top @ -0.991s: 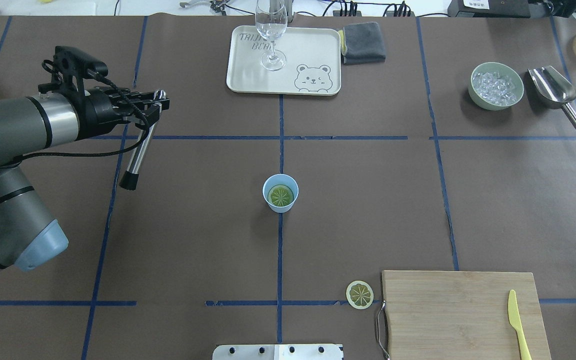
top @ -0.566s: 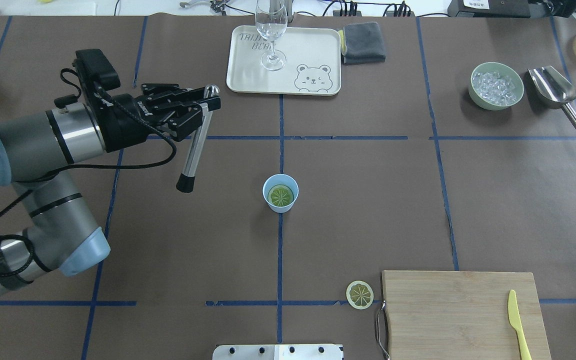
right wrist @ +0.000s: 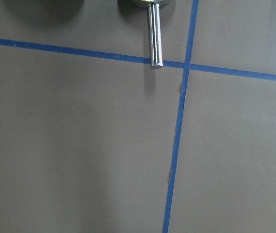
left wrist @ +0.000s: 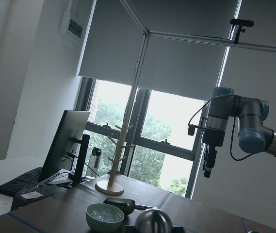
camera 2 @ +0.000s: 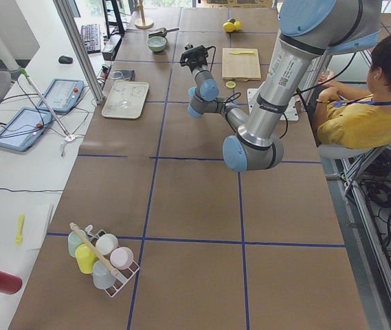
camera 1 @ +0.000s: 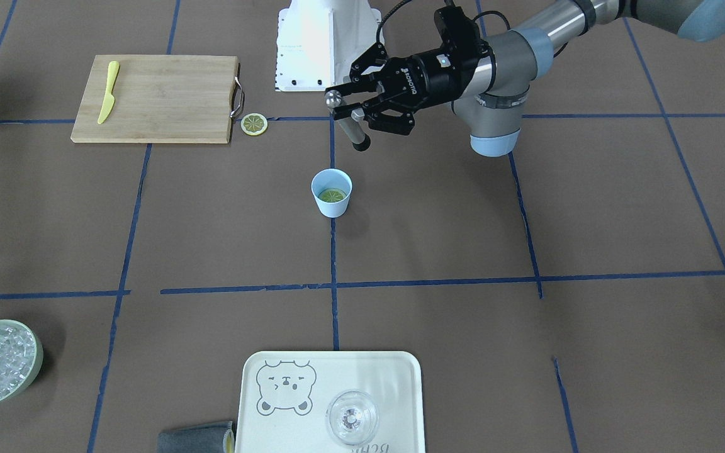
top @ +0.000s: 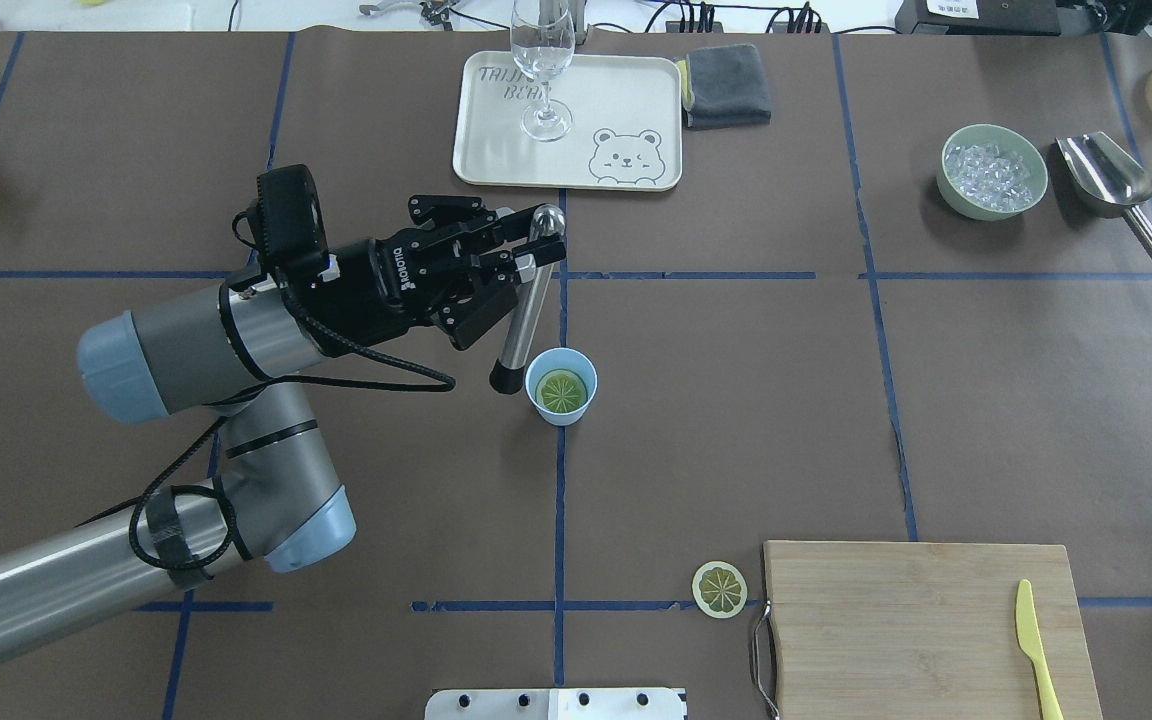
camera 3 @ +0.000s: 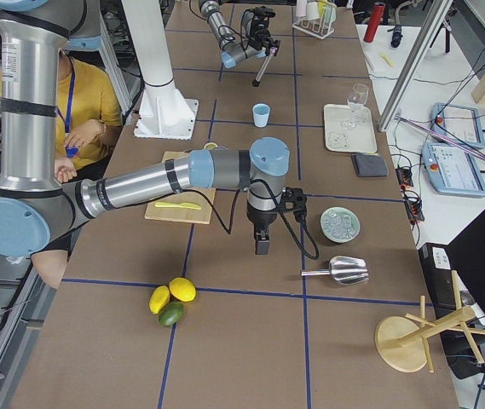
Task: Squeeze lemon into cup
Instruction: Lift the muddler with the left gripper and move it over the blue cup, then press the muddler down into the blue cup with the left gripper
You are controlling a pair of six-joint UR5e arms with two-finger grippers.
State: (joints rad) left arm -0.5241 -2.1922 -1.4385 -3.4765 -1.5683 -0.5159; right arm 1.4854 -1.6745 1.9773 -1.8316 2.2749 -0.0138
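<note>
My left gripper [top: 534,255] squeezes one metal stick [top: 526,315] near the one cup [top: 560,418]. One lemon slice [top: 562,391] lies inside it and a second slice [top: 719,589] lies on the table. One bowl [top: 992,213] holds ice [top: 986,165]. My right gripper [camera 3: 262,250] hovers open over the table.

The cup [top: 561,418] is light blue, the lemon [top: 562,391] yellow-green, seemingly segment-patterned, the table [top: 736,400] brown, blue-lined.

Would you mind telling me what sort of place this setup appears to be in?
Probably a robotics lab: a table marked with a blue tape grid, a left arm and right arm mounted at it, and control tablets alongside.
</note>
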